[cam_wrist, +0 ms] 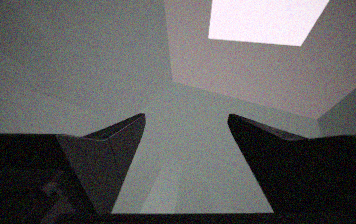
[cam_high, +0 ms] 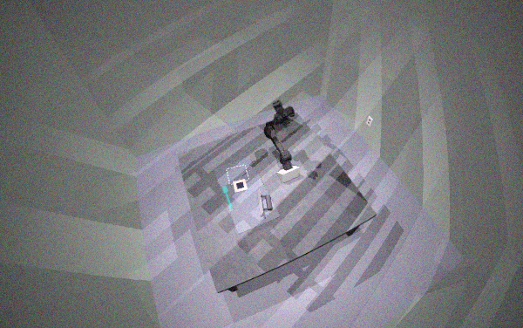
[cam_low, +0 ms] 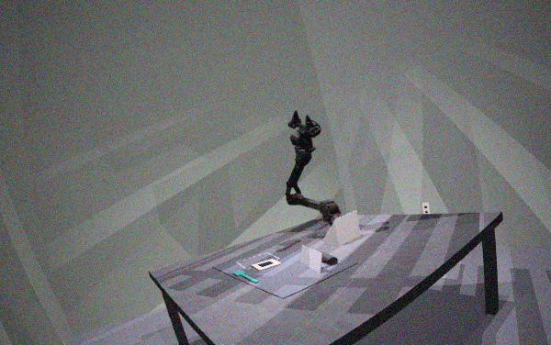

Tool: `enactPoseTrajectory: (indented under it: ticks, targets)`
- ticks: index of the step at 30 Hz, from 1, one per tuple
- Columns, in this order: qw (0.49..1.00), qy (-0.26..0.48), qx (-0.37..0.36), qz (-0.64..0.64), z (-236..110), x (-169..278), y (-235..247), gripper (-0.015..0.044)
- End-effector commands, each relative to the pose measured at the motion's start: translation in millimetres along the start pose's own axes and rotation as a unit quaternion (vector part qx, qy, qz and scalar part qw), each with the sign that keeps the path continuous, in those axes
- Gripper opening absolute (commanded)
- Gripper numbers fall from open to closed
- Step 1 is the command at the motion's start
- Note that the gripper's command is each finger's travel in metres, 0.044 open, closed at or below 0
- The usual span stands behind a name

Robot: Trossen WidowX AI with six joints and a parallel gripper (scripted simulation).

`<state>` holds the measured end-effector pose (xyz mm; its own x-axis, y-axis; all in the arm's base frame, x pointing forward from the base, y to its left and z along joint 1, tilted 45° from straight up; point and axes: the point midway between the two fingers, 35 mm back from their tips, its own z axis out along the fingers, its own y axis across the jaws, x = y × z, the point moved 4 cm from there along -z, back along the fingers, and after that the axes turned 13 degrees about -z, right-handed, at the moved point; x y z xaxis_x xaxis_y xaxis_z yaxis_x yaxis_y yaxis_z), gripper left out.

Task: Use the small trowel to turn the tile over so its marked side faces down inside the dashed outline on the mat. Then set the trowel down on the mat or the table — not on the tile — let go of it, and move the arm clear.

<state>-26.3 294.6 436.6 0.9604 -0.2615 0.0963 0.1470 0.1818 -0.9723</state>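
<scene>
The tile is white with a dark square mark facing up. It lies on the grey mat, just in front of the dashed outline and overlapping its near edge. The teal trowel lies flat on the mat beside the tile. My gripper is open and empty. It is raised high above the arm's base and points up, far from the mat. The wrist view shows only wall and ceiling between the fingers.
A white base block holds the arm at the back of the table. A small white upright panel with a dark roller stands on the mat's right part.
</scene>
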Motion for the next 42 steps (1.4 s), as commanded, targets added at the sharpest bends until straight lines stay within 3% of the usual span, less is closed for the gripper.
enactPoseTrajectory:
  ticks: [1,12,26,42]
  targets:
    - [1.000,0.001,-0.002,-0.002,1,0,1,0.0374]
    - [0.985,0.038,-0.132,-0.100,39,14,64,0.0100]
    - [0.918,0.080,-0.325,-0.214,66,62,161,0.0100]
    - [0.783,0.090,-0.547,-0.281,55,133,264,0.0100]
